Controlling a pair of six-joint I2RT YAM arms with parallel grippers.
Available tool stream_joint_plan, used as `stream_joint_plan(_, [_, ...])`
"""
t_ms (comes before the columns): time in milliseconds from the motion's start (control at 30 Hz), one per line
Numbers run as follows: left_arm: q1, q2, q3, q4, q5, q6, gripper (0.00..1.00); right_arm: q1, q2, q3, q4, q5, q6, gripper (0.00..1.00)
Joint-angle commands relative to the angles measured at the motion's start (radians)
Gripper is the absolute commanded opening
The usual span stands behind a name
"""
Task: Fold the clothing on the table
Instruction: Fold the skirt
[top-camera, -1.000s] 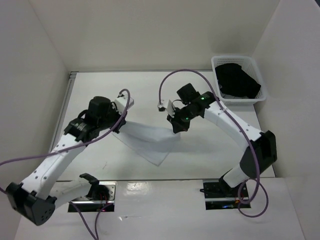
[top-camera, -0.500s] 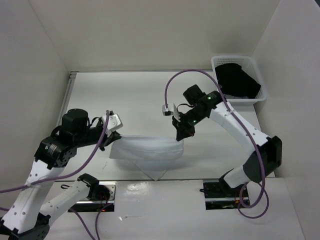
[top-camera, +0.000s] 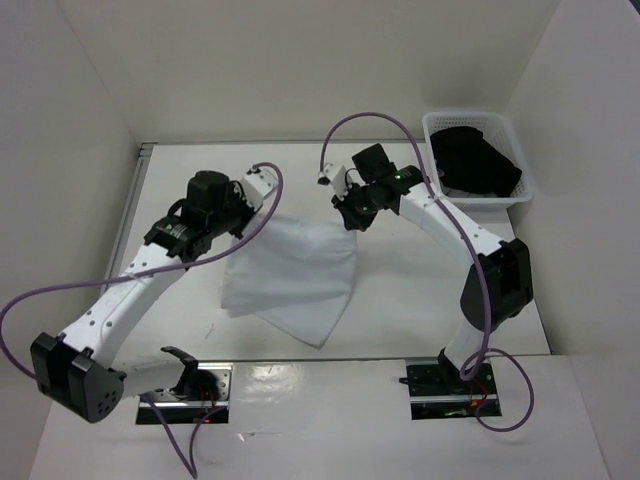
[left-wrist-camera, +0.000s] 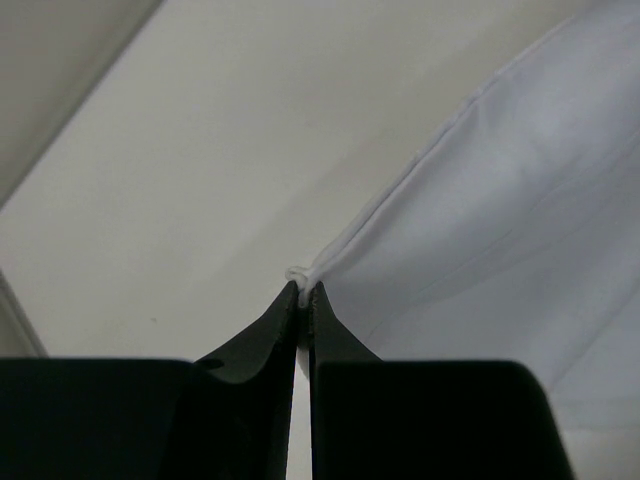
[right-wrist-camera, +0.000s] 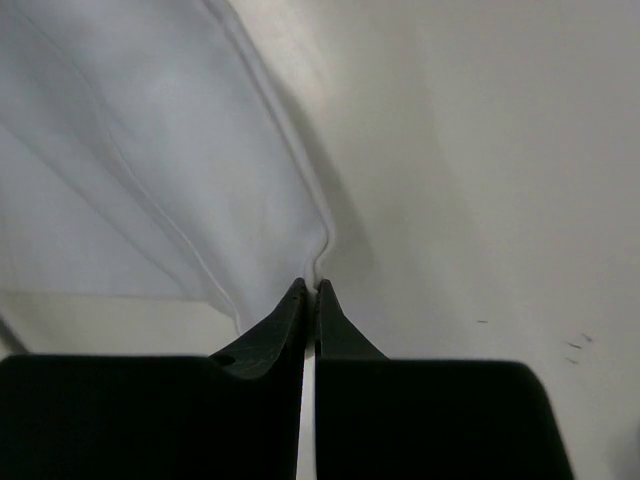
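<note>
Step in hand, prob.: spreading out before the 1st fold. Left tool (top-camera: 266, 208) is pinched shut on one far corner of the cloth (top-camera: 295, 270), w/ the hem bunched right at its tips in the wrist view. Right tool (top-camera: 352, 222) is likewise clamped on the other far corner, a thin pleat of fabric caught btwn its fingers. Cloth is in the middle of the desk (top-camera: 430, 290), btwn the two arms, well apart from the basket (top-camera: 475, 118) w/ the black garment (top-camera: 478, 160) at far right. Held edge runs approx. left-right and fairly taut, its right end a bit nearer the bases. From there the fabric drapes toward the near edge. Lower part seems to lie on the desk, but can't tell how much is off the surface. Long axis looks far-to-near, but length and width are close, so not sure. It sits skewed: one loose corner points at the near edge, slightly right of centre, and the other sits out left. Next move, as I judge it: hold both pinches, top edge tight and level, and lay it down so the skew comes out. Only then carry the far edge over to the near one. Uneven pull would prob. twist it more.
</note>
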Motion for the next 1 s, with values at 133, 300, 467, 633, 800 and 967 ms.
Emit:
stream_joint_plan(133, [0.035,0.143,0.089,0.436,-0.208,-0.034,0.00,-0.032,0.008,0.025,0.348,0.365,0.131,0.00])
stream_joint_plan(300, [0.069,0.252,0.089,0.547,-0.250,-0.053,0.00,-0.032,0.007,-0.032,0.471,0.535,0.118,0.00])
stream_joint_plan(467, [0.123,0.351,0.089,0.601,-0.250,-0.053,0.00,-0.032,0.044,-0.041,0.549,0.597,0.099,0.00])
stream_joint_plan(633, [0.164,0.361,0.078,0.601,-0.192,-0.062,0.00,-0.022,0.073,-0.003,0.488,0.506,0.090,0.00])
stream_joint_plan(800, [0.235,0.327,0.026,0.578,-0.083,-0.041,0.00,-0.002,0.074,0.017,0.314,0.325,0.027,0.00])
stream_joint_plan(967, [0.258,0.235,-0.099,0.527,0.041,0.044,0.00,-0.002,0.074,0.017,0.185,0.129,-0.056,0.00])
